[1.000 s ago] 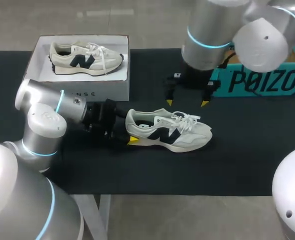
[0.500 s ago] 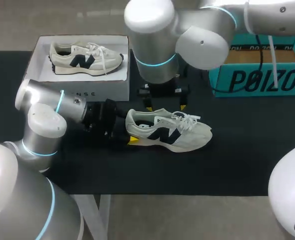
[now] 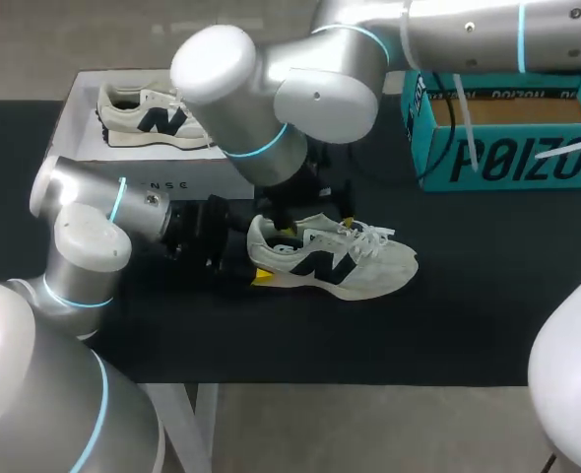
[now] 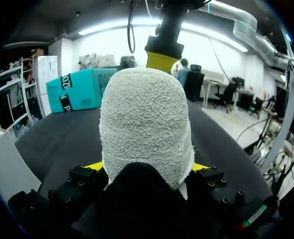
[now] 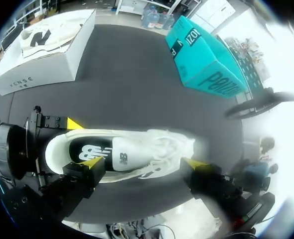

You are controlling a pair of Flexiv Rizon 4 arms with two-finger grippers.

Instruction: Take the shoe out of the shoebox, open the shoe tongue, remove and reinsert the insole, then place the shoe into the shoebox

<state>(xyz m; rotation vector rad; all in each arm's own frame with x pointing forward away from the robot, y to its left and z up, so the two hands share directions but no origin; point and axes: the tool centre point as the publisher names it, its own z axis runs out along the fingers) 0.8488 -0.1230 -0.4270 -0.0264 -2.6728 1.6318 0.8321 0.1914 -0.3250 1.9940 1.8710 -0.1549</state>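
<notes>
shoe (image 3: 342, 262) out on the table (image 3: 468, 315), heel clamped, tongue judged next.
head view: the shoe is laid on its sole, long axis across the dark table, toe toward the robot's right; the heel is pinched by the left gripper (image 3: 254, 258), and the right gripper (image 3: 317, 227), nearer the tongue, is hung just above the collar. left wrist view: the heel is gripped from both sides. right wrist view: the right gripper's fingers are spread wide along the shoe's length; the white shoebox (image 5: 42, 74) and teal box (image 5: 207, 64) are well apart.
</notes>
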